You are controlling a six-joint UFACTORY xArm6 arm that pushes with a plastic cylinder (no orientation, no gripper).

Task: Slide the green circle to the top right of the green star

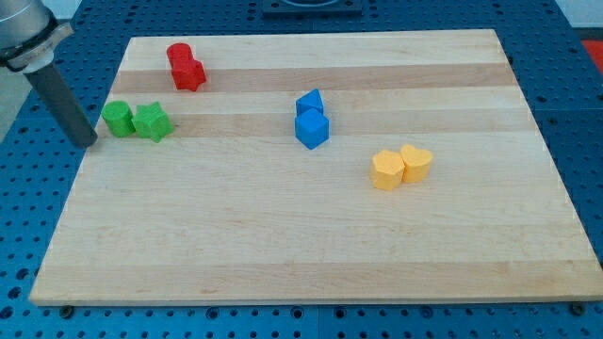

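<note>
My tip [88, 143] sits just left of the green circle block [118, 119] — I have no jaws. The circle touches the green star block's [153, 121] left side — nothing done yet.

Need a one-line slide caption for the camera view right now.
My tip sits just left of the green circle, which touches the green star on its right.

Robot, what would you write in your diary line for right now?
my tip: left of green circle, gap between | green circle: touching green star, on its left | task: circle not yet top right of star
</note>
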